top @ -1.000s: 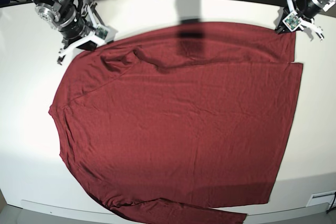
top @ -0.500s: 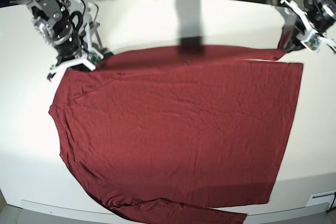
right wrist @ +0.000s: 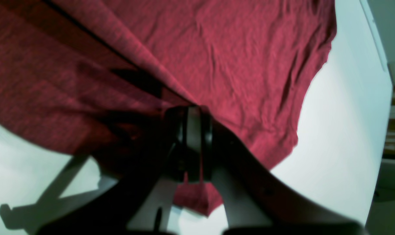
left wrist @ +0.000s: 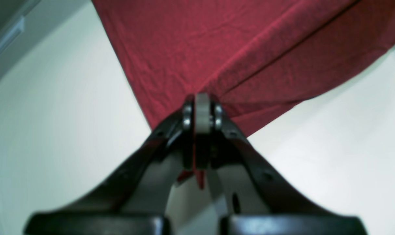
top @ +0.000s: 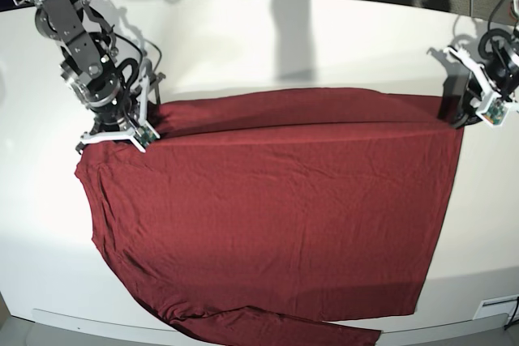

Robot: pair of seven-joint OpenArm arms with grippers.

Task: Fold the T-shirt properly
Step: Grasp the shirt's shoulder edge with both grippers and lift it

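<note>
T-shirt (top: 276, 216) top edge dragged nearer; left end effector (top: 464, 119), right end effector (top: 122, 131) clamped on it.

— Is the light good?
— Bright, from overhead; the white counter (top: 268, 38) glares, and arm shadows fall on it.
— Sharp?
— Base view bows at its edges; wrist views blur up close.

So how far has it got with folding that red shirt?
Early on. Done: the T-shirt lies spread flat on the white table. In hand: both sets of fingers are pinched shut on its far edge, the left gripper at one corner and the right gripper at the other, carrying that edge over the body in a first fold. Left: laying that fold down, then the sleeve trailing off the near edge, then the rest.
</note>
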